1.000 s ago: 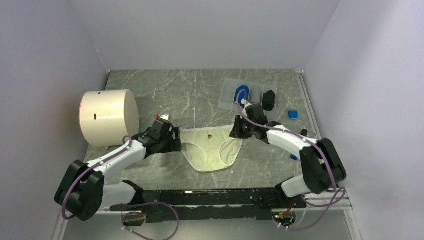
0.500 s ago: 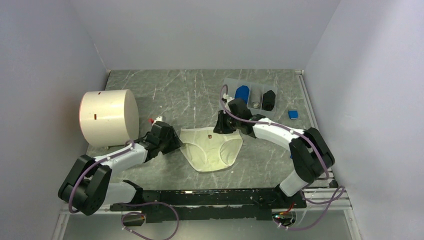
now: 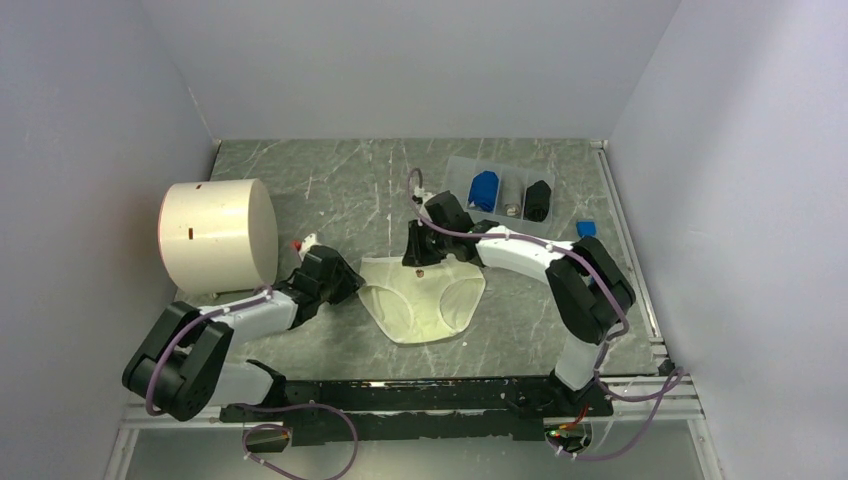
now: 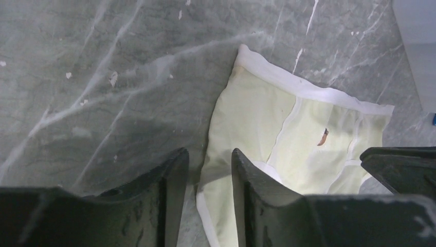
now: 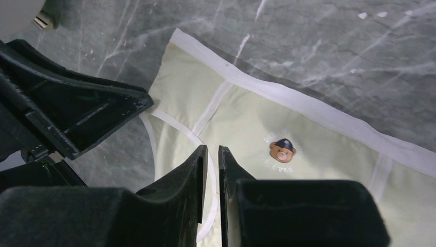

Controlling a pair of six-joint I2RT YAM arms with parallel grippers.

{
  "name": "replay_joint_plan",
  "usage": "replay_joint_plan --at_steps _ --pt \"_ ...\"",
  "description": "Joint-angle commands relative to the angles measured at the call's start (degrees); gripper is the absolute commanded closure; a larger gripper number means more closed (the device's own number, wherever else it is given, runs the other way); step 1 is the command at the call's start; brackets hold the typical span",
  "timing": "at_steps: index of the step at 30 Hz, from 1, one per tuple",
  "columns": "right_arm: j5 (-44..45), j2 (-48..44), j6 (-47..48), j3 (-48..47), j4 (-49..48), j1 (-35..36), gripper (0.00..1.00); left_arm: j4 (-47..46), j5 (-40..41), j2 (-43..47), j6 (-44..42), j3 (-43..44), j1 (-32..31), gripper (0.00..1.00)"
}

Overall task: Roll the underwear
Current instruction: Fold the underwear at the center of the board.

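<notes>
Top external: the right gripper (image 3: 416, 260) had swung to mid-frame over the flat underwear (image 3: 425, 300), near-closed, empty; left gripper (image 3: 352, 285) slightly parted, empty; rolling unstarted.

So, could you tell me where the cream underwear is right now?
In the top view, the cream underwear lies flat mid-table, left gripper at its left corner, right gripper over its waistband.

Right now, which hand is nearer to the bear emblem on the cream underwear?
Right. The right hand is just beside the bear emblem; the left hand sits at a side corner of the cream underwear, farther off.
</notes>
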State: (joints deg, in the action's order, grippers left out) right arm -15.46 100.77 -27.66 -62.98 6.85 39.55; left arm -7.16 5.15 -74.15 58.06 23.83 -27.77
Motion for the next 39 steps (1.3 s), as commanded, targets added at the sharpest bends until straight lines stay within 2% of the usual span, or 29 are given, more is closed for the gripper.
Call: replay_joint_plan --at_steps 1,4,7,12,20,26,33,39 --pt "1.75 1.21 -0.76 -3.27 -1.03 1.46 0.82 0.91 3.27 -3.13 0.24 0.71 0.27 0.60" --pt "1.64 3.16 -0.27 -5.93 0.63 2.30 0.82 1.61 3.63 -3.61 -0.70 0.77 0.26 0.68" --pt "3.49 5.72 -0.37 -9.46 2.47 4.15 0.73 0.28 2.57 -4.00 -1.73 0.20 0.30 0.76" --pt "8.25 10.59 -3.66 -14.94 4.16 6.23 0.70 -2.81 -0.20 -4.60 -2.11 -1.36 0.28 0.85" --pt "15.19 18.14 -3.70 -25.50 10.86 10.18 0.68 -0.04 -0.11 -2.67 -3.11 -1.22 0.26 0.78" --pt "20.46 22.59 -3.62 -32.78 14.71 13.40 0.68 1.24 0.12 -1.18 -3.53 -2.00 0.31 0.67" --pt "26.37 29.12 -3.41 -40.61 20.87 15.35 0.68 2.67 -0.23 -2.66 -3.88 -1.25 0.31 0.75" --pt "31.07 32.13 -2.96 -43.89 24.41 17.09 0.66 3.09 0.21 -1.85 -3.81 -1.62 0.27 0.77"
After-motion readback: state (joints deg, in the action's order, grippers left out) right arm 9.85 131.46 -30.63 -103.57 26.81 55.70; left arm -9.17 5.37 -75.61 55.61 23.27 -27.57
